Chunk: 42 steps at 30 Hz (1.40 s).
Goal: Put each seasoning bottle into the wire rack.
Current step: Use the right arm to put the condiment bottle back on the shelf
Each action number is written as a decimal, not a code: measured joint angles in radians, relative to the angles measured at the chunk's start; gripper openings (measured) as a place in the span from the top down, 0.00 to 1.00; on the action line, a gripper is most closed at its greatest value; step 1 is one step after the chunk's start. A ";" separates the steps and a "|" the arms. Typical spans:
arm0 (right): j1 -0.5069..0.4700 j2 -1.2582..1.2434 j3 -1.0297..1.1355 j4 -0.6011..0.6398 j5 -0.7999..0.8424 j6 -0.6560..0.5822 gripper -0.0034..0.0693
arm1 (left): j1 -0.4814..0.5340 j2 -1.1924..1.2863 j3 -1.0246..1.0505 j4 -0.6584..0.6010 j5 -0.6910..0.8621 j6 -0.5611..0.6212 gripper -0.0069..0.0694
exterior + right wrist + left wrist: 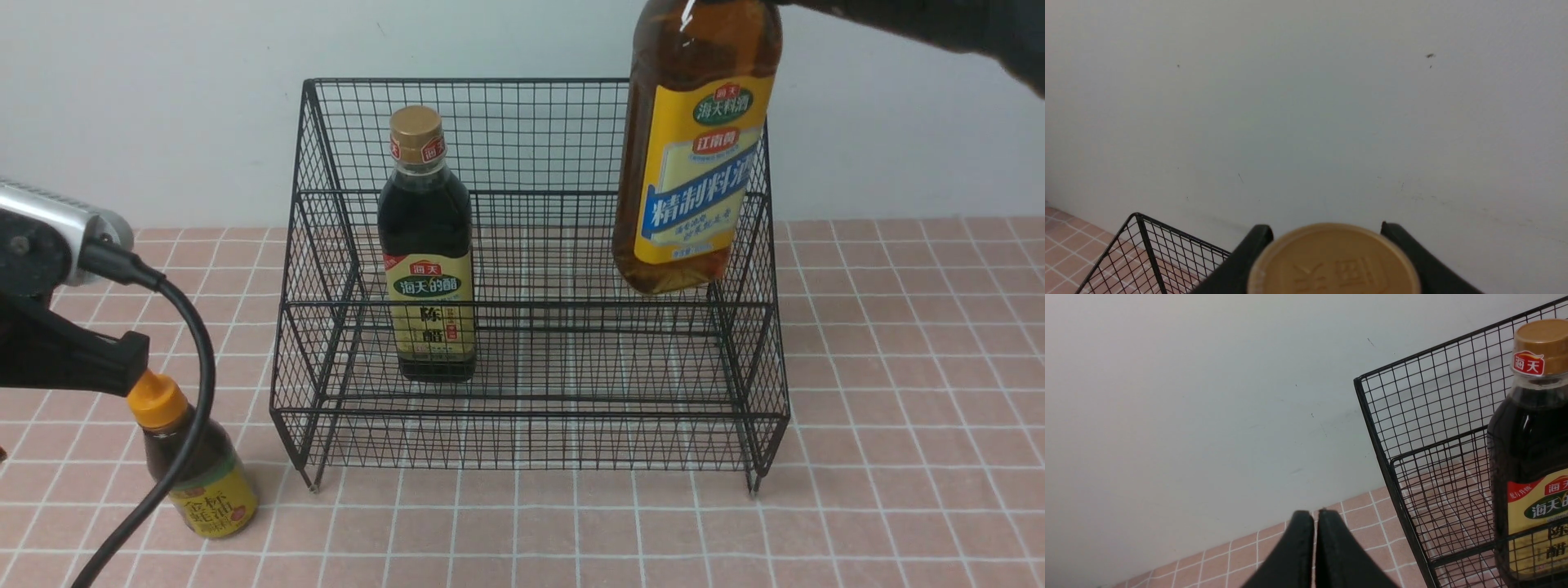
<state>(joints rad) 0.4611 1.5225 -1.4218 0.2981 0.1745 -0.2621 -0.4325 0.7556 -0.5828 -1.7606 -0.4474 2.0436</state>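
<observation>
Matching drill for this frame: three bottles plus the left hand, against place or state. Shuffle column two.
1. tall dark bottle
2. amber bottle
3. squeeze bottle
4. left hand

A. shut, holding nothing
B. on the tiled table, left of the wire rack
C. held aloft by the right hand
D. standing upright inside the wire rack

Pairs: 1-D, 2-C, 3-B, 4-A

The left gripper (pixel 1314 522) has two matte black fingers (pixel 1298 555), wedge-shaped and tapering to rounded tips. Behind this gripper a ribbed silver housing (pixel 57 220) sits on a black body, with a thick black cable (pixel 122 263) plugged into it. The right gripper (pixel 1327 230) has similar black fingers (pixel 1249 253), and the arm (pixel 939 28) behind it is black.
</observation>
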 joint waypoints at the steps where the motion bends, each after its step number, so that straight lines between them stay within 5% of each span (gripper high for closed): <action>1: 0.000 0.004 0.000 0.002 -0.003 -0.010 0.52 | 0.000 0.000 0.000 0.000 0.000 0.000 0.92; 14: 0.000 0.010 -0.012 0.015 0.037 -0.043 0.52 | 0.000 0.000 0.000 0.000 0.000 0.000 0.92; 24: 0.000 0.001 -0.014 -0.025 0.268 -0.059 0.52 | 0.000 0.000 0.000 -0.001 -0.004 0.003 0.92; 42: -0.002 0.025 -0.012 -0.069 0.456 0.089 0.52 | 0.000 0.000 0.000 -0.003 -0.004 0.003 0.92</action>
<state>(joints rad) 0.4591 1.5477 -1.4342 0.2289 0.6305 -0.1735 -0.4325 0.7556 -0.5828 -1.7633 -0.4516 2.0465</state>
